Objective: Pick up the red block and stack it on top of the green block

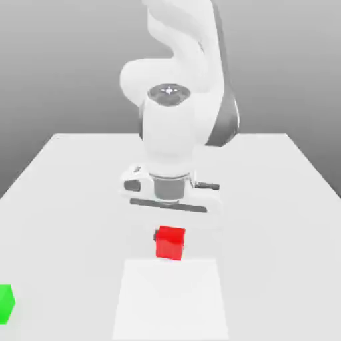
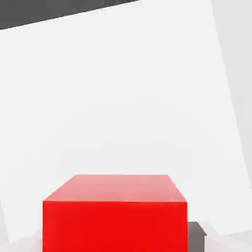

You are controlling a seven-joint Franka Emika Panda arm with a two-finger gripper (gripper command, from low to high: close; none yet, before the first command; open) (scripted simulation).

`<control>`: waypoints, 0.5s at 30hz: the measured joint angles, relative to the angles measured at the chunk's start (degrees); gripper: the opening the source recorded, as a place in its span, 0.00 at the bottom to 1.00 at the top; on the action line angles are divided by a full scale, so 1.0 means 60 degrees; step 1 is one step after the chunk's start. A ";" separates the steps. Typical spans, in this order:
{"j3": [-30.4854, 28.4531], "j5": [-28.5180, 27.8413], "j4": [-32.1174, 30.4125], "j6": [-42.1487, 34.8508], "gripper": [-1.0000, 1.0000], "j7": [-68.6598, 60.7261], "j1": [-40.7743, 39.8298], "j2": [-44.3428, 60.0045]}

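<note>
green block [image 1: 5, 304] is sitting at the exterior view's left edge, partly cut off, well apart from the red block [image 1: 170, 248]. brighter white patch [image 1: 171, 300] is showing on the table [image 1: 280, 220] between them and the camera's right side, kinda. arm [image 1: 170, 126] is bending over and pointing its hand straight down, gripper [image 1: 170, 241] is clamping the red block. table's looking plain white, wall [image 1: 46, 66] behind is fading grey.

Red cube [image 1: 170, 244] in the jaws, green cube [image 1: 5, 304] well apart
</note>
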 joint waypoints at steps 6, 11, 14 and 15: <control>-0.0618 0.0265 0.2070 -0.0928 0.00 0.0624 -0.1353 0.1158; -0.1366 0.0692 0.3801 -0.1705 0.00 0.0997 -0.2187 0.2140; -0.1747 0.1020 0.4750 -0.2042 0.00 0.1133 -0.2736 0.2780; -0.1748 0.1157 0.4889 -0.1896 0.00 0.1086 -0.2844 0.3075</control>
